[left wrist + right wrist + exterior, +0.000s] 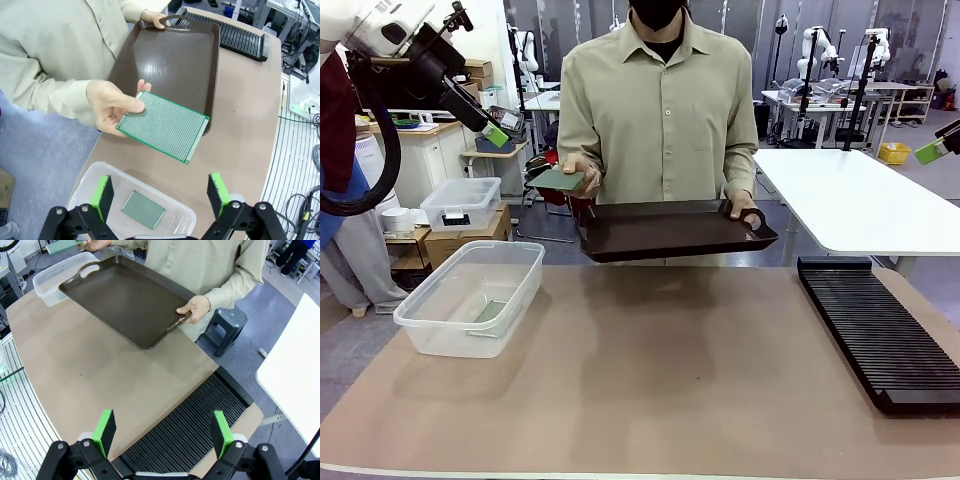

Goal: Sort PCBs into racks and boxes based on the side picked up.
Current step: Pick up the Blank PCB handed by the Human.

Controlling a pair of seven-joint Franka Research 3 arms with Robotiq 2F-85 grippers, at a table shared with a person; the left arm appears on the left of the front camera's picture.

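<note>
Left wrist view looks down between the fingers of the left gripper [160,192], which stand wide apart with nothing between them. Beyond them is a green PCB [162,125] that the person's hand [112,105] holds out flat by one edge, over the near end of the dark brown tray [170,55]. The board is offered level with most of its edges free, probably so the fingers can close on one. Nearer the fingers, a second PCB [143,209] lies flat on the floor of the clear tub [85,180], which sits on the bench [240,110]. The person's other hand [152,19] grips the tray's far handle, holding it raised at the bench edge. The right gripper [162,431] hangs above the long black slotted rack [190,435], its fingers also spread and empty, seemingly placed where a rack-bound board would go. The handover looks not yet made, so the left arm would need to reach in and clamp the offered board.
</note>
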